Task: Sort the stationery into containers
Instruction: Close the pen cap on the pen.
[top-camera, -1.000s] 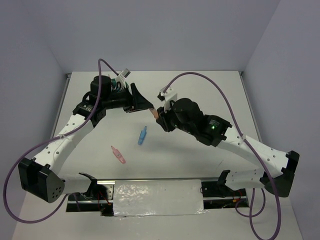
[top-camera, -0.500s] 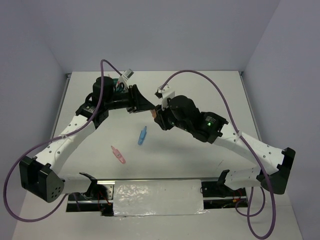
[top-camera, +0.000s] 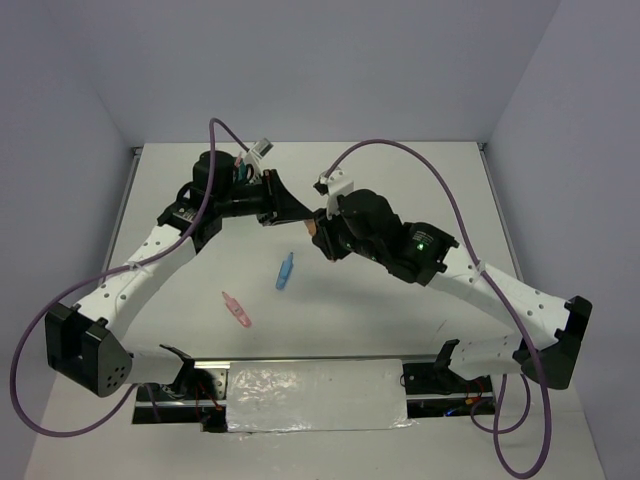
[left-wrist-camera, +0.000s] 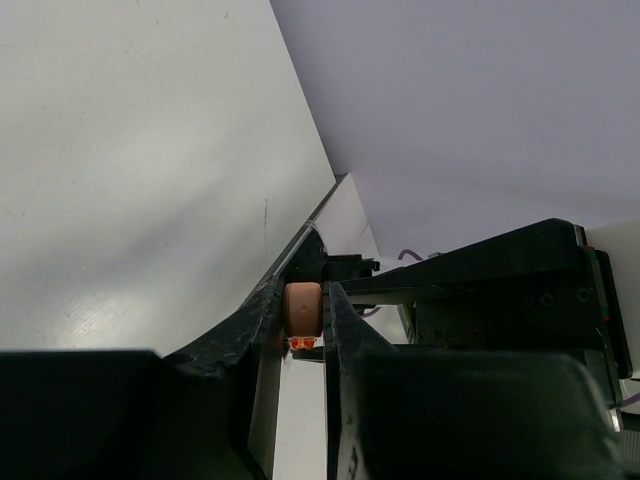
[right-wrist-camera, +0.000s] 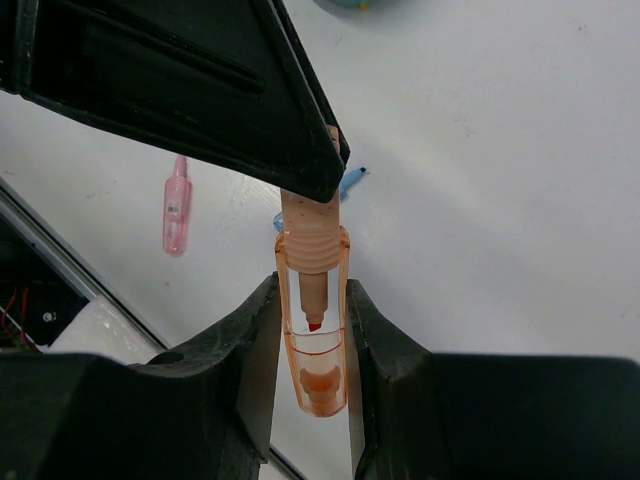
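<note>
Mid-air handover, by the look of it, of orange marker (right-wrist-camera: 312, 262) above table (top-camera: 420, 185) centre. Pinched narrow at clear cap end by right gripper (right-wrist-camera: 312, 298); clamped at barrel end by left gripper (left-wrist-camera: 303, 312). Teal organiser (top-camera: 243, 172) mostly hidden behind left wrist. Keep axes aligned, confirm left grip firm, then ease right open slowly, no tugging the cap off.

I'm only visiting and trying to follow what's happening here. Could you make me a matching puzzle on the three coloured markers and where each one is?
Things:
1. orange marker
2. pink marker
3. blue marker

Places:
a. on the table, lowest in the top view
b. on the table, between the other two markers
c. gripped by the left gripper and the right gripper

Pairs: 1-c, 2-a, 3-b.
</note>
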